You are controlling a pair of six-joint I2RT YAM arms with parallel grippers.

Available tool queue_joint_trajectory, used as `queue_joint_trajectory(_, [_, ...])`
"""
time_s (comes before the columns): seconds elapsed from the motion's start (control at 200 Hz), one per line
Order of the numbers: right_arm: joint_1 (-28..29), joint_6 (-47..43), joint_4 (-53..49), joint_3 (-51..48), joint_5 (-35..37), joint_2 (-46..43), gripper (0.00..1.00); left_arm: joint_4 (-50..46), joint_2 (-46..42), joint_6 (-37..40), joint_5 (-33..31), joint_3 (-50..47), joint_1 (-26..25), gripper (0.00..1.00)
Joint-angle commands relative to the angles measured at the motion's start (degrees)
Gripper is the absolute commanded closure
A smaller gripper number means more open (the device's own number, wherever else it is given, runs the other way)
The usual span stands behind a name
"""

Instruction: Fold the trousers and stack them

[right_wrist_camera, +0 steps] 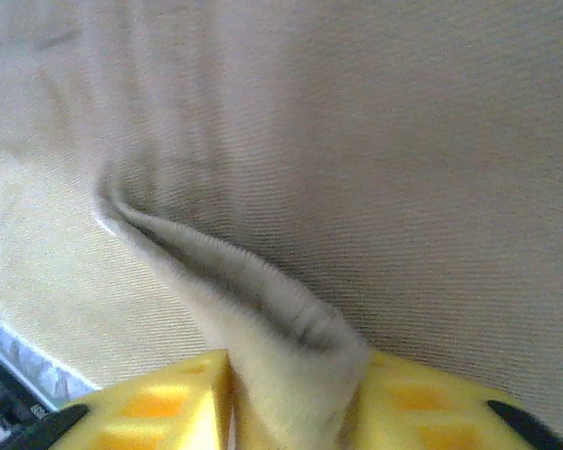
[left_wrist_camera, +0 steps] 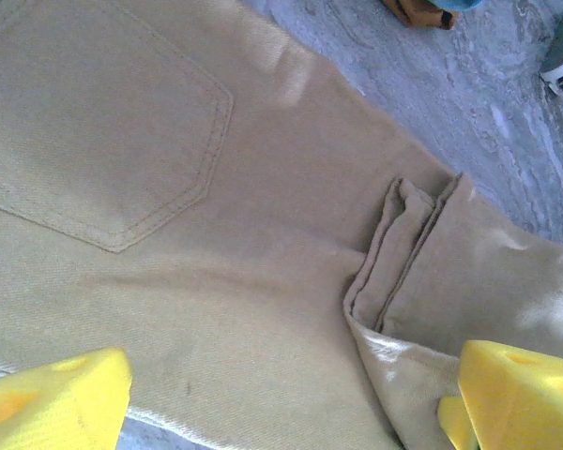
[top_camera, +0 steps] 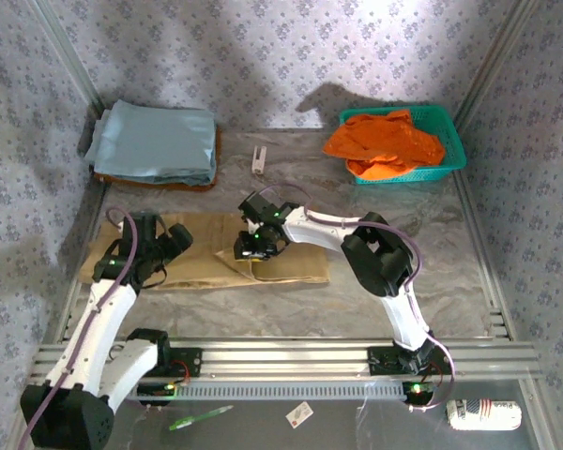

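The tan trousers (top_camera: 206, 253) lie folded across the near middle of the table. My left gripper (top_camera: 159, 246) hovers over their left end, open, its yellow fingers (left_wrist_camera: 56, 398) spread wide above the back pocket (left_wrist_camera: 113, 141) and a folded hem edge (left_wrist_camera: 403, 253). My right gripper (top_camera: 260, 246) sits on the trousers' right part, closing on a pinched ridge of the tan cloth (right_wrist_camera: 291, 375) between its yellow fingers (right_wrist_camera: 159, 412).
A light blue folded cloth (top_camera: 155, 141) rests on a stack at the back left. A green basket (top_camera: 450, 141) at the back right holds a bright orange garment (top_camera: 385, 141). A small white object (top_camera: 260, 157) lies behind the trousers.
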Motion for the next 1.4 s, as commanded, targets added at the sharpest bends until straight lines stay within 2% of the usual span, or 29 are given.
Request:
queue_joint_trajectory(0.0, [0.9,1.1,1.0,2.1,-2.0,0.4,0.84,-3.2,-0.7,1.5,2.4,0.2,0.8,0.10])
queue_joint_trajectory(0.06, [1.3,1.5,1.2,2.2,-1.7,0.0,0.94,-3.3,-0.8,1.7,2.9,0.4,1.1,0.10])
queue_joint_trajectory(0.135, [2.0,1.9,1.6,2.2,-1.1,-0.7,1.00,-3.4,-0.9,1.8,3.4,0.6,1.4,0.10])
queue_joint_trajectory(0.335, [6.3,2.6,1.4,4.2,1.6,-1.3,1.00,-3.7,-0.8,2.1,3.9,1.8,1.9,0.10])
queue_joint_trajectory(0.39, [7.6,2.2,1.0,5.4,1.5,-0.6,0.90,-3.9,-0.9,2.1,3.8,1.9,2.1,0.10])
queue_joint_trajectory(0.46, [9.0,1.8,-0.4,6.7,1.7,0.2,0.69,-4.1,-1.2,2.1,3.9,1.8,2.4,0.10])
queue_joint_trajectory(0.535, [9.8,1.9,-0.3,6.8,1.1,0.3,0.59,-4.1,-1.5,1.9,4.1,1.3,2.6,0.09])
queue_joint_trajectory(0.66, [10.6,1.7,-0.6,6.6,0.6,-1.2,0.51,-3.5,-1.4,1.6,4.7,0.5,2.6,0.09])
queue_joint_trajectory(0.815, [10.4,0.5,-2.5,4.6,3.6,-5.8,0.49,-0.2,0.4,0.7,6.6,-0.3,2.6,0.10])
queue_joint_trajectory(0.934, [8.0,-1.0,-5.5,1.2,9.2,-11.3,0.49,5.1,5.9,0.4,10.2,-0.7,2.0,0.16])
queue_joint_trajectory(1.034, [3.9,-1.7,-6.9,-3.9,13.5,-16.2,0.49,8.9,14.3,1.3,10.9,1.7,-1.7,0.21])
queue_joint_trajectory(1.219, [-5.3,-3.1,-6.9,-15.4,16.2,-23.9,0.49,13.3,31.2,5.3,7.8,11.5,-8.6,0.21])
queue_joint_trajectory(1.394, [-11.6,-3.2,-5.3,-26.2,15.2,-29.9,0.49,13.8,43.9,9.1,3.2,20.3,-9.2,0.21])
